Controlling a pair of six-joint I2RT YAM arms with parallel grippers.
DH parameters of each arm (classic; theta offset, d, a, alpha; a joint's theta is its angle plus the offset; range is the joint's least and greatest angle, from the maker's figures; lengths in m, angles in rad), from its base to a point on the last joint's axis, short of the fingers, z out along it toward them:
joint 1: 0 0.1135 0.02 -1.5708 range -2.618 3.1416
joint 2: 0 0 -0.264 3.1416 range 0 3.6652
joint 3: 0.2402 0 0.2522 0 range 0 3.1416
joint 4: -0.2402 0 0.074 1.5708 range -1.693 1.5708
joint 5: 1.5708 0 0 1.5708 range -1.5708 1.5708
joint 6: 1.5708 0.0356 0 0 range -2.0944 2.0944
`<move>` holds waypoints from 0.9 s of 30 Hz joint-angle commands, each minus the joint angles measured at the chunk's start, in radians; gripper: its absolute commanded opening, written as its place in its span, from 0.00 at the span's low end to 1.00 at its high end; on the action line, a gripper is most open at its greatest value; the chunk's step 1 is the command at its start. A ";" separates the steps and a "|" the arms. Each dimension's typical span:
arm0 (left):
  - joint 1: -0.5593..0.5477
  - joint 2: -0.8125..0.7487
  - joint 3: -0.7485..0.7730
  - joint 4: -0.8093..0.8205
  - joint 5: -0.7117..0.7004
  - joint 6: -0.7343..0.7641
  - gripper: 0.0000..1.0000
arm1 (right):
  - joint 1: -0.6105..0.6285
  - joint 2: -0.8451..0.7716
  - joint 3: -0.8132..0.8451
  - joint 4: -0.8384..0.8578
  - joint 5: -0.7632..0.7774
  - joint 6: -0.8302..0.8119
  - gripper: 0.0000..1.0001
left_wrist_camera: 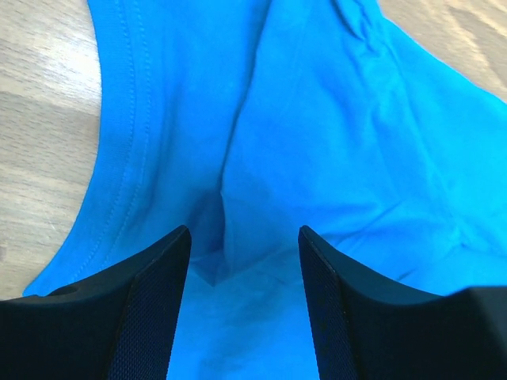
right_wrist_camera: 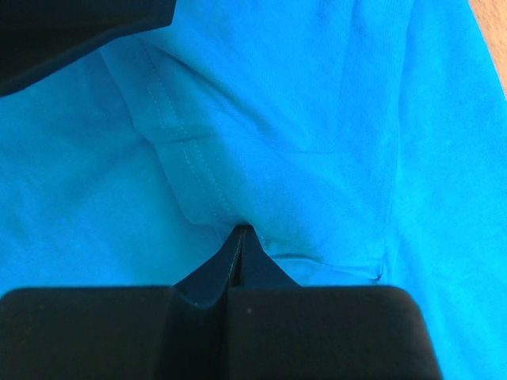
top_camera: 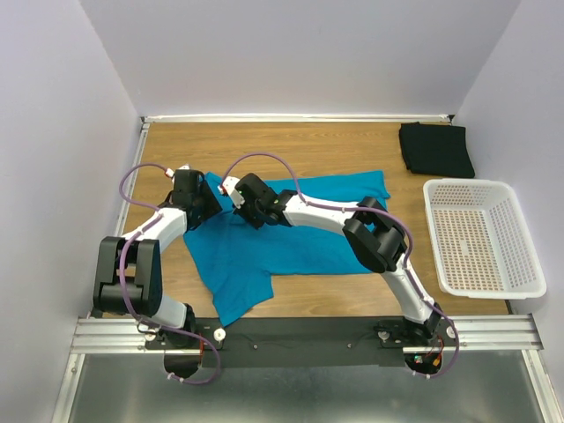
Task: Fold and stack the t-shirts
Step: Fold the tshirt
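Wooden table (top_camera: 308, 141) bearing the teal-blue t-shirt (top_camera: 300, 251), which lies spread and rumpled beneath both pincers, one corner trailing back toward the arm bases. The white basket (top_camera: 480, 184) stands well to the right of the right pincer (right_wrist_camera: 242, 229), and the folded black t-shirt (top_camera: 435, 148) lies near the basket's far end; only the top view shows these two. Right pincer: jaws pressed together, clamped on a raised fold of the teal cloth beside a stitched hem, the pinched edge itself hidden between them. Left pincer (left_wrist_camera: 244, 231): fingers (left_wrist_camera: 150, 317) apart, astride a soft ridge of the same shirt, bare table off to its left; whether the tips touch the cloth cannot be told. From above, the two wrists crowd together and hide both sets of fingertips.
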 commanded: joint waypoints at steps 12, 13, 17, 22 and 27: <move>0.005 -0.003 -0.031 0.005 0.037 0.007 0.64 | 0.011 -0.027 0.007 0.016 0.033 0.003 0.01; 0.005 0.000 -0.029 0.005 0.040 0.007 0.62 | 0.011 -0.029 0.007 0.016 0.034 0.003 0.01; 0.005 -0.006 -0.028 -0.004 0.041 0.009 0.46 | 0.011 -0.032 0.007 0.016 0.037 0.001 0.01; 0.005 -0.025 -0.026 -0.016 0.040 0.013 0.18 | 0.011 -0.040 0.010 0.016 0.043 -0.002 0.01; 0.005 -0.025 -0.028 -0.022 0.037 0.015 0.04 | 0.012 -0.044 0.017 0.018 0.046 -0.005 0.01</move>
